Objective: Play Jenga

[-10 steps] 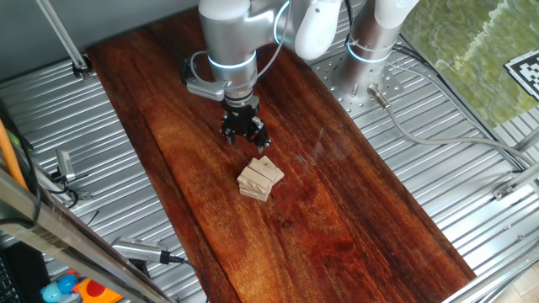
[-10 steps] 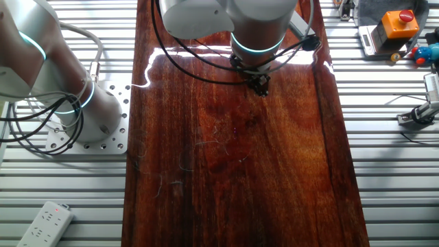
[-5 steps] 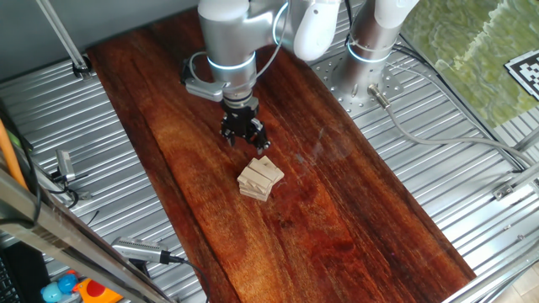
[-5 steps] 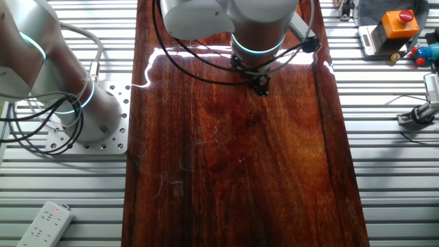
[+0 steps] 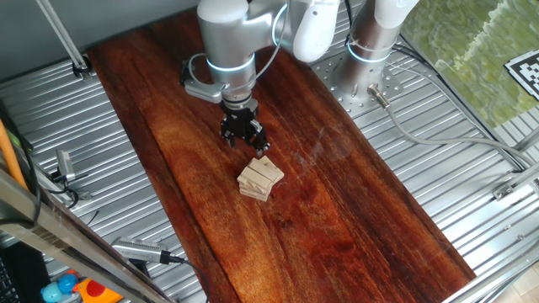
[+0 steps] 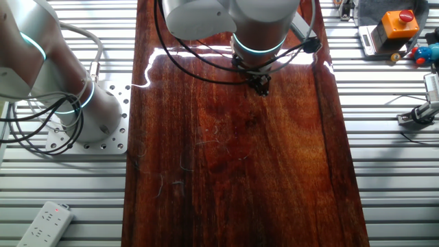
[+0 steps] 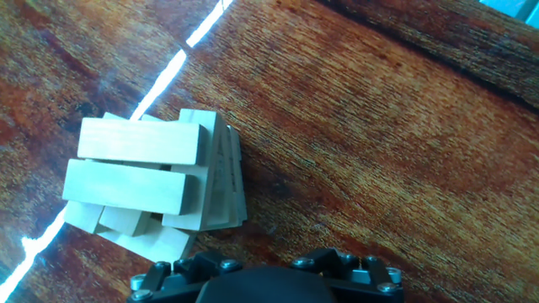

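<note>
Item: gripper point(image 5: 245, 135). Hung just beside the Jenga point(image 5: 260, 178), on the stack's far side toward the arm's base, not touching it. Held nothing visible. The fingers stood apart; the hand view showed them at its bottom edge, with the stack and the board.

Item: Jenga point(image 7: 152, 181). Small crossed stack, pale blocks, layers already skewed, resting mid-way on the dark board point(image 5: 337, 210).

Risk, judged: a descent slightly toward the stack would likely clip its top blocks and topple the loose layers; a misaligned push might slide the whole stack.
</note>
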Robot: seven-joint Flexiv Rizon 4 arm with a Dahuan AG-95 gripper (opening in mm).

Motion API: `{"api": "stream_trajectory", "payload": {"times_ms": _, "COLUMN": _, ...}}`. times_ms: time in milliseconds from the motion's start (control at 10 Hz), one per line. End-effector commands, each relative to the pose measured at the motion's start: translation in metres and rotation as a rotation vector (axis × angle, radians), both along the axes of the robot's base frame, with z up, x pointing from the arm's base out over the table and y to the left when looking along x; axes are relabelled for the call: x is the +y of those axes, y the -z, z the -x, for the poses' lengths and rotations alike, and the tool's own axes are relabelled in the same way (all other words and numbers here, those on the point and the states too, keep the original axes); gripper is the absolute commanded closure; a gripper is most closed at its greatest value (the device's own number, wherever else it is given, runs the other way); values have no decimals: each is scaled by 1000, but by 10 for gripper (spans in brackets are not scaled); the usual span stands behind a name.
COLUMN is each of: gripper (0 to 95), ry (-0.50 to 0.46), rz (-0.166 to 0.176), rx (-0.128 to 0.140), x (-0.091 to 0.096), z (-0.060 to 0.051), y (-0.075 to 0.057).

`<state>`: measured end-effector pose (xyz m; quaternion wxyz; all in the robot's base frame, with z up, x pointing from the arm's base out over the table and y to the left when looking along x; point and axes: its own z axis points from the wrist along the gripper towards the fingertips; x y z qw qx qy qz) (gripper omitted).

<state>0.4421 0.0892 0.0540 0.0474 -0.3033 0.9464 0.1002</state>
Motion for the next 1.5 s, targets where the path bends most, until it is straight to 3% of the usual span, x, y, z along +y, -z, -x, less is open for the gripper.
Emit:
{"api": "stream_trajectory", "payload": {"times_ms": 100, "gripper": 190, "ry": 11, "rz": -2, "rx": 2, "x": 2, "z": -1, "y": 0}}
{"api": "stream_trajectory", "payload": {"times_ms": 500, "gripper": 190, "ry": 25, "rz": -4, "rx": 3, "x": 4, "z": -1, "y": 1}}
{"api": "stream_trajectory", "payload": {"times_ms": 1500, "gripper": 190, "ry": 49, "rz": -9, "rx": 3, "x": 5, "z": 10, "y": 3}}
